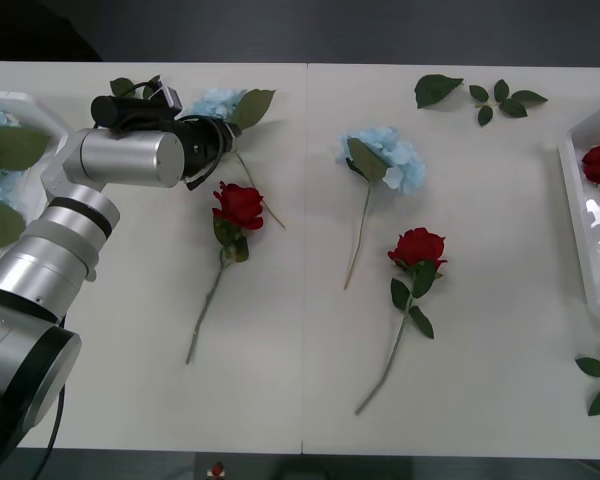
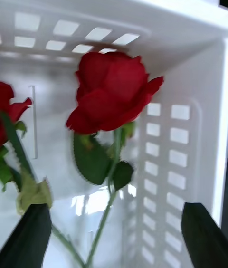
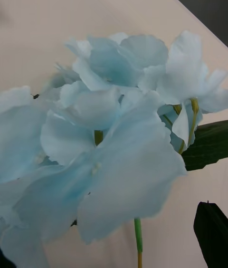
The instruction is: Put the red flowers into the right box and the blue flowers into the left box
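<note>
Front view: the left gripper [image 1: 218, 140] is reaching over a blue flower [image 1: 220, 101] left of the table's centre; its jaw state cannot be told here.

Right wrist view: the right gripper [image 2: 116, 239], jaws spread wide, is hovering over a red rose [image 2: 111, 92] lying in the right box [image 2: 180, 21], gripping nothing.

Left wrist view: blue petals [image 3: 95, 125] are crowding against the left gripper; one finger [image 3: 211, 230] is showing, so the opening cannot be told.

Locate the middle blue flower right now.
In the front view the blue flower lies on the table right of centre, untouched, stem pointing toward the robot, between the two loose roses, just behind the right-hand one.
</note>
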Motion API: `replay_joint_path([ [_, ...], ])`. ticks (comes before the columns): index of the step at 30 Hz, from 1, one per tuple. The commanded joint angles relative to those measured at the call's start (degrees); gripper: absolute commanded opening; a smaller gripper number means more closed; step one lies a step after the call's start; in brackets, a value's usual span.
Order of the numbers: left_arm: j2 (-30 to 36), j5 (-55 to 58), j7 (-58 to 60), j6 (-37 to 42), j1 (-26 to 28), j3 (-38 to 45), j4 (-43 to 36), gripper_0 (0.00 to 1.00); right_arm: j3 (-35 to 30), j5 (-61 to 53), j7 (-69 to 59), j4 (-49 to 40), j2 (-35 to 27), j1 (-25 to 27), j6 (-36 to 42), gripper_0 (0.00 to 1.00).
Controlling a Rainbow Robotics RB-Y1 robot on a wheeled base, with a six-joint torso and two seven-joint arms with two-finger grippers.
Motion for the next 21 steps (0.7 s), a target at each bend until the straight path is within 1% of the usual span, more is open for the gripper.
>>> replay_joint_path([
  [1, -0.2, -0.5, -0.2, -2.0, -2.9, -1.6, 0.9, 0.99, -3.1, -5.2, 3.2, -2.0, -1.4, -2.0, 4.3, 0.97],
  [2, -0.2, -0.5, -0.3, -1.9, -2.9, -1.6, 0.9, 0.98, -3.6, -6.6, 3.1, -3.0, -1.6, -2.0, 5.6, 0.98],
  [3, -0.2, -0.7, -0.5, -2.0, -2.9, -1.7, 0.9, 0.94, -4.2, -8.8, 2.7, -4.5, -1.8, -2.0, 7.7, 0.98],
  [4, -0.2, -0.7, -0.6, -1.9, -2.9, -1.6, 0.9, 0.89, -4.5, -10.0, 2.5, -5.4, -2.0, -2.0, 8.5, 0.98],
  [5, -0.2, -0.9, -0.8, -1.9, -2.9, -1.6, 0.9, 0.76, -5.0, -12.1, 2.1, -7.0, -2.5, -1.9, 10.4, 0.98],
  [6, -0.2, -1.0, -0.9, -2.0, -2.9, -1.6, 0.9, 0.68, -5.3, -13.8, 1.4, -8.3, -2.8, -1.9, 11.5, 0.99],
  [8, -0.2, -1.3, -1.3, -1.9, -2.9, -1.6, 0.9, 0.36, -5.4, -18.6, -2.6, -12.5, -3.9, -1.9, 14.5, 0.99],
  [9, -0.2, -1.4, -1.3, -1.9, -2.8, -1.7, 0.9, 0.31, -5.4, -19.9, -3.8, -13.7, -4.2, -1.9, 15.3, 0.99],
  [11, -0.2, -1.5, -1.6, -1.9, -2.8, -1.6, 1.0, 0.03, -5.4, -23.5, -8.1, -17.6, -5.0, -1.9, 17.5, 0.99],
  [12, -0.2, -1.6, -1.7, -1.9, -2.8, -1.7, 0.9, 0.00, -5.4, -25.3, -10.8, -20.0, -5.3, -1.9, 18.7, 0.99],
  [15, -0.2, -1.6, -1.9, -1.9, -2.8, -1.6, 0.9, 0.00, -5.0, -29.4, -17.6, -25.1, -5.9, -1.8, 20.8, 0.99],
  [17, -0.2, -1.1, -2.0, -1.8, -2.8, -1.6, 0.9, 0.00, -4.2, -33.3, -24.4, -29.0, -6.3, -1.8, 21.1, 0.99],
  [21, -0.2, -0.6, -2.0, -1.2, -2.8, -1.6, 0.9, 0.00, -0.8, -35.9, -36.2, -38.6, -7.9, -1.8, 19.8, 1.00],
])
